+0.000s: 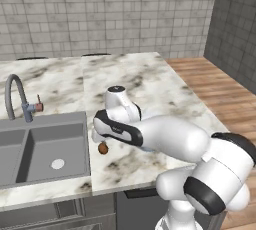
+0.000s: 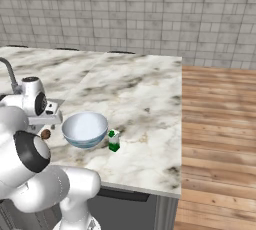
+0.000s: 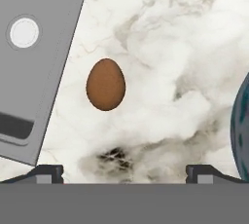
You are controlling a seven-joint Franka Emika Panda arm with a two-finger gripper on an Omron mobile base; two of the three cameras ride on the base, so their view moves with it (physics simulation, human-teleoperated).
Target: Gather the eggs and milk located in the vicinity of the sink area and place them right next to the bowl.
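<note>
The egg [image 3: 105, 84] lies on the marble counter [image 1: 150, 81] between the sink [image 1: 45, 146] and the bowl [image 2: 85, 129], closer to the sink's edge than to the bowl. In the hand view the gripper [image 3: 124, 175] looks straight down at the counter with its two dark fingertips [image 3: 46, 173] set wide apart and nothing between them: it is spread open and holds nothing. The egg sits ahead of the fingertips and off to the sink side of the gap's middle, so the hand would likely need to shift toward the sink and forward before it comes down. The egg's long axis runs roughly across the line that joins the fingertips, narrow end pointing away from them, so the fingers would probably close on its shorter width.

The egg is a small, smooth, brown oval, far smaller than the bowl. In the left base view it shows just below the hand, near the sink's right wall.

The milk [image 2: 114, 141] stands upright just beside the bowl, on the side away from the sink: green body, white upper part, green cap. It looks already placed, which leaves the egg to bring over.
</note>
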